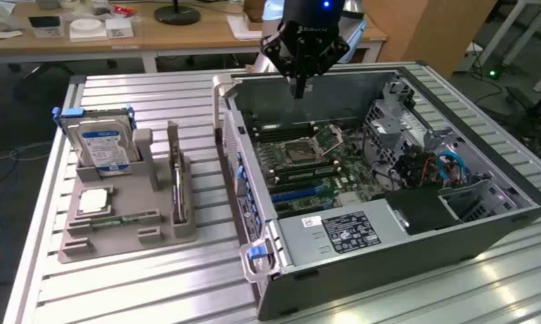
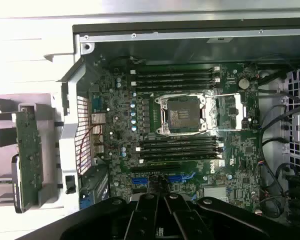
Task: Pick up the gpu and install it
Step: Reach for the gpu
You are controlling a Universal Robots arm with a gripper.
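Tool [image 1: 299, 91] is pinched fully shut, nothing between the fingers. It hangs over the back of the open computer case [image 1: 486, 223], above the motherboard [image 1: 316, 169]. From the wrist view we see the shut tool [image 2: 159, 187] pointing down at the motherboard [image 2: 240, 150], with the empty CPU socket [image 2: 182, 114] just ahead of it.

The gpu [image 1: 174, 181] is not picked yet. It stands on its long edge in a slot of the grey holder [image 1: 117, 246], on the exterior view's left of the case and well apart from the tool. In the wrist view the gpu [image 2: 27, 150] shows as a green board just outside the case wall. A hard drive [image 1: 101, 145] stands in the same holder, further from the case. Holder and case both sit on the slatted metal surface [image 1: 144, 94].

Handling, our judgement:
- Light, thin and stiff, so it won't flex or sag in a pinch.
- Fragile, with bare board and small parts on the faces, so go easy on squeeze force.
- The faces are probably slick, and a thin card can pivot if held off-centre.
- Best hold is across the free top edge, near the middle of its length, with the pads on the two flat faces.
- Keep clear of the bottom connector edge. We can't make out the bracket end clearly enough to judge it.
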